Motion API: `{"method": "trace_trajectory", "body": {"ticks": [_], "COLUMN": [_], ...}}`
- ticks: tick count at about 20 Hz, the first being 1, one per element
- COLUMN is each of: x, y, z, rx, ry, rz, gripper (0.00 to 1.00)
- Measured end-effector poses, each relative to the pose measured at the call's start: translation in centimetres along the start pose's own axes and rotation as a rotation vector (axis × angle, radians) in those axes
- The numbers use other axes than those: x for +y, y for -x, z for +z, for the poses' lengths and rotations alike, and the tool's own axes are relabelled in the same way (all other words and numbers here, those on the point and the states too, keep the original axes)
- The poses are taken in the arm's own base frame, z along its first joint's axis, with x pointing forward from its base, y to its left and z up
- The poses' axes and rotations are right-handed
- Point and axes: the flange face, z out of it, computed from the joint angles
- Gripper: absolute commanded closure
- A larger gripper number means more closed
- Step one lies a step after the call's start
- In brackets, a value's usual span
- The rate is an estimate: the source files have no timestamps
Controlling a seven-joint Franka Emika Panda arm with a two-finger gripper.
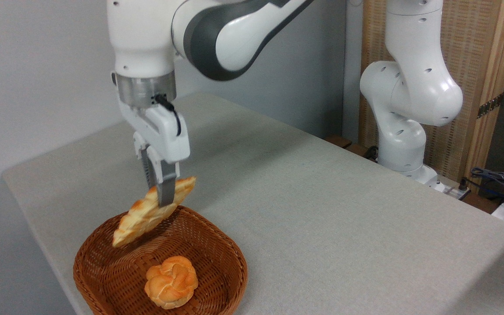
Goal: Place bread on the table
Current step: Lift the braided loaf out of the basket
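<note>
Golden, braided bread [147, 214] hangs tilted in our tool [163, 199], whose fingers are closed on its upper half, lifted clear above the basket [217, 245] and its round bun [171, 281], so carrying it over and setting it on the counter [322, 210] remains.

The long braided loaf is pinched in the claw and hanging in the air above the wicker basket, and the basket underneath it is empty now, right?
Not quite. The claw does hold the long braided loaf in the air over the wicker basket, but the basket is not empty: the camera view shows a small round knotted bun lying in it.
</note>
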Motion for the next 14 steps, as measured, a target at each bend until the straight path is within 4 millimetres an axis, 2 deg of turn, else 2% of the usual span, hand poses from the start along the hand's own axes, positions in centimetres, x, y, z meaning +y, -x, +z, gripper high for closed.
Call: {"method": "trace_trajectory", "body": {"ticks": [8, 10, 11, 12, 13, 14], "x": [3.2, 4.1, 4.5, 4.8, 5.1, 5.4], "y": [2.7, 3.3, 3.6, 3.9, 4.1, 4.2], "z": [-3.6, -3.7, -3.6, -3.4, -3.2, -3.0], "rx": [-0.115, -0.156, -0.179, -0.200, -0.216, -0.227], "ry": [0.119, 0.157, 0.181, 0.202, 0.220, 0.233], "rz": [0.007, 0.035, 0.053, 0.073, 0.090, 0.104], "gripper": [0.66, 0.55, 0.53, 0.36, 0.12, 0.06]}}
